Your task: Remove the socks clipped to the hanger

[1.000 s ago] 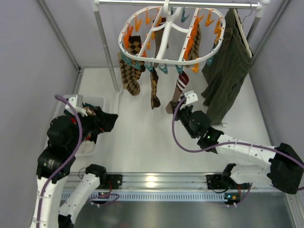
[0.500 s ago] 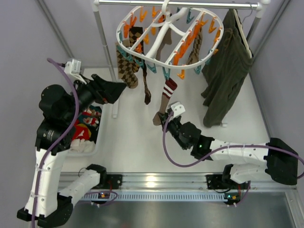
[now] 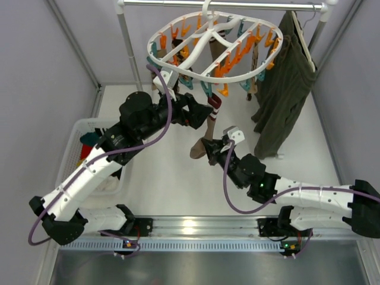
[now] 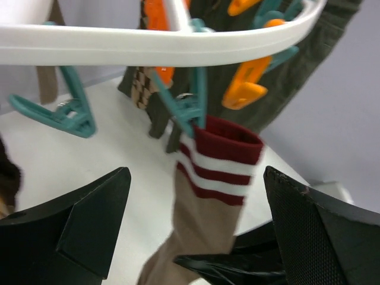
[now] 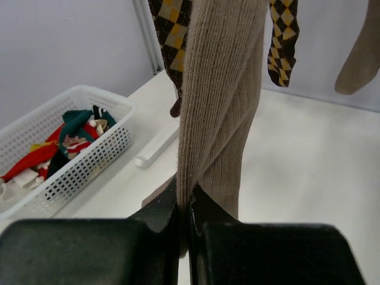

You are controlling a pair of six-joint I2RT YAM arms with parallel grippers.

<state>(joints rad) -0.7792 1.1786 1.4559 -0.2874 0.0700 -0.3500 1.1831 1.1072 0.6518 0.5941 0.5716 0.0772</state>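
The white oval hanger (image 3: 150, 52) with orange and teal clips hangs from the rail at the top. The brown sock with red-white stripes (image 3: 212, 119) hangs from a teal clip (image 4: 193, 110) that grips its cuff (image 4: 222, 148). My left gripper (image 3: 202, 116) is open, and its fingers stand on either side of the sock just below the cuff (image 4: 196, 178). My right gripper (image 3: 208, 145) is shut on the lower part of this sock (image 5: 189, 205). Argyle socks (image 5: 172, 35) hang behind it, partly hidden by my left arm in the top view.
A white basket (image 3: 76, 133) with colourful socks stands at the left and also shows in the right wrist view (image 5: 113, 133). The dark olive garment (image 3: 285, 83) hangs at the right. The white rail stand's post (image 3: 130, 53) rises at the back left.
My left arm has swung from the basket up and right to the striped sock. My right gripper has kept hold of the sock's lower part. The hanger has rocked and tilted.
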